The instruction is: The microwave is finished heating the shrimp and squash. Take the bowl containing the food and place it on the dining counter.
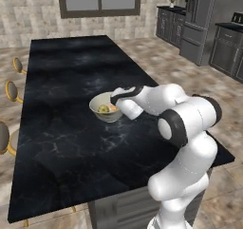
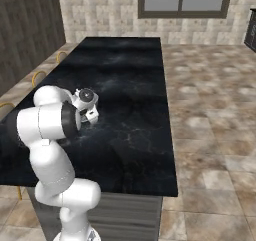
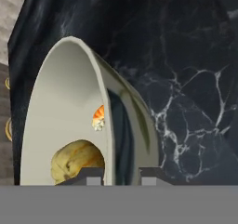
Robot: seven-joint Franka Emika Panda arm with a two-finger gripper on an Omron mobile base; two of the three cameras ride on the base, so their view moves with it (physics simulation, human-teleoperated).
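Item: bowl [image 1: 107, 107], cream-white, round and deep. It is seen over the dining counter [image 1: 71, 142], near that slab's middle and toward the edge nearest the arm; whether its base touches the stone cannot be told. In the hand view the bowl [image 3: 65, 116] is shown edge-on, its rim running up between the two finger tips.

Contents: squash [image 3: 74, 162], a yellowish lump, is lodged low inside the bowl; shrimp [image 3: 98, 117], a small orange piece, is placed just beyond it against the inner wall. Both are also made out in the left base view as a yellow-green spot [image 1: 103, 109] and an orange spot [image 1: 113, 109] side by side.

Item: gripper [image 3: 122, 175]. The jaws are drawn nearly together and clamped on the bowl's rim (one finger inside the wall, one outside). From the left base view the gripper [image 1: 115, 100] is seen at the bowl's right-hand edge, with the white forearm reaching in from the right.

Item: dining counter, glossy black stone with faint white veins, long and broad. Stools [image 1: 14, 92] with gold frames are ranged along its left side.

Surroundings: tiled floor [image 2: 215, 135], a window [image 2: 182, 0] in the stone back wall.
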